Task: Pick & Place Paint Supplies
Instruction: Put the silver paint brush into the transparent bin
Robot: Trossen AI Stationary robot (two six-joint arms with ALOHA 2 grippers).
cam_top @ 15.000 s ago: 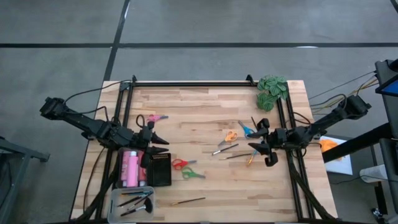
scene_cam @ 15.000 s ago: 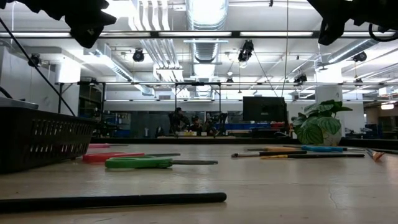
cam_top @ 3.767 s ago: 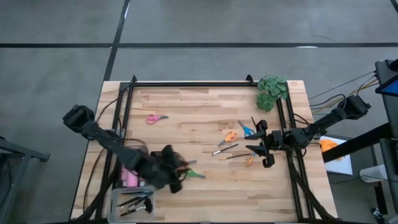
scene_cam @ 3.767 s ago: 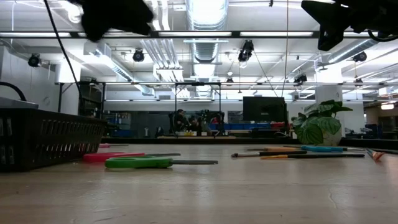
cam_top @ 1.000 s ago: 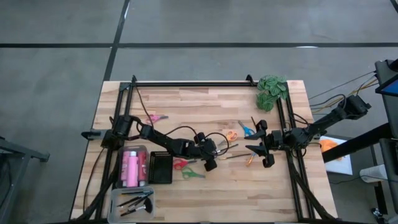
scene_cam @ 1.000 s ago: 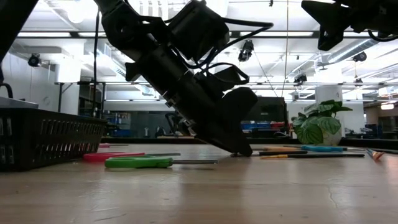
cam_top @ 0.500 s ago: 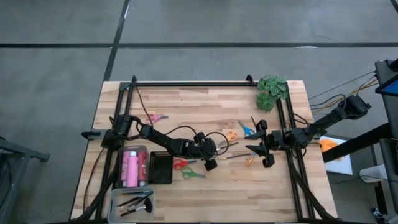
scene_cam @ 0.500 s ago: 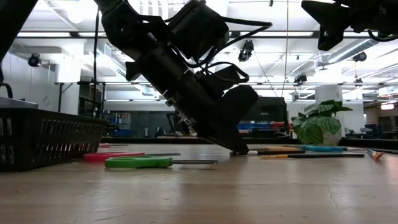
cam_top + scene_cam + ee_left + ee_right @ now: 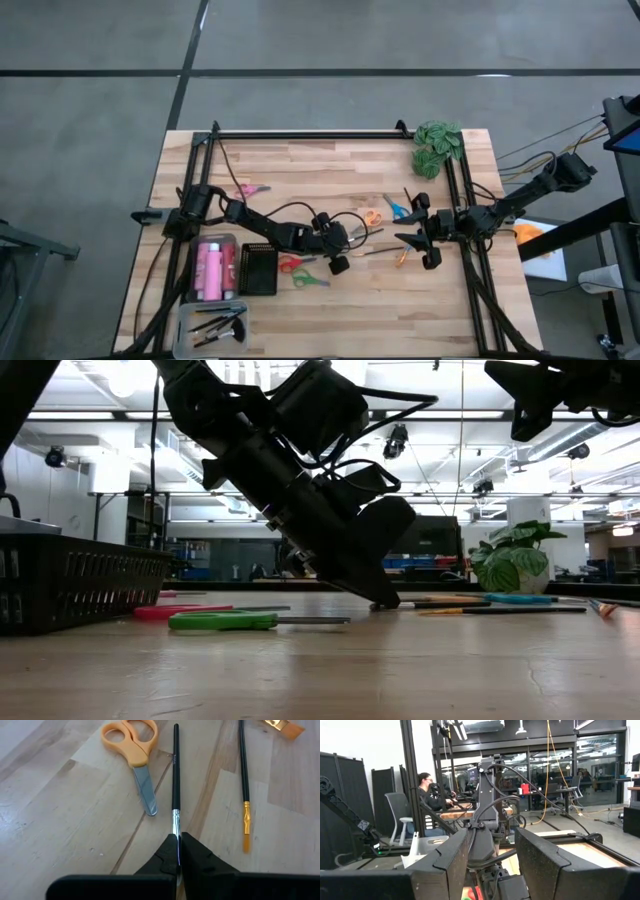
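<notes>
A thin black-handled brush (image 9: 175,775) with a silver ferrule lies on the wooden table beside orange scissors (image 9: 135,745). My left gripper (image 9: 178,854) is shut on the brush's near end; in the high view it sits mid-table (image 9: 343,244), and in the low view its tip is down at the tabletop (image 9: 375,602). A second black brush (image 9: 243,780) lies alongside. My right gripper (image 9: 425,242) hangs open above the table's right side (image 9: 490,855), touching nothing. My left gripper pinches the brush's ferrule end (image 9: 176,829) between its two fingertips. The fingers slant down from the table's left side, roughly in line with the brush. The handle (image 9: 365,238) lies flat on the table, pointing away from the fingers.
Red scissors (image 9: 288,263) and green scissors (image 9: 311,281) lie near a black basket (image 9: 258,270). A clear bin with pink bottles (image 9: 211,270), a tray of brushes (image 9: 212,325), pink scissors (image 9: 252,189), blue scissors (image 9: 395,208) and a green leafy clump (image 9: 437,146) are also there.
My left gripper has shut on the brush's end without moving off; the brush still lies on the table.
</notes>
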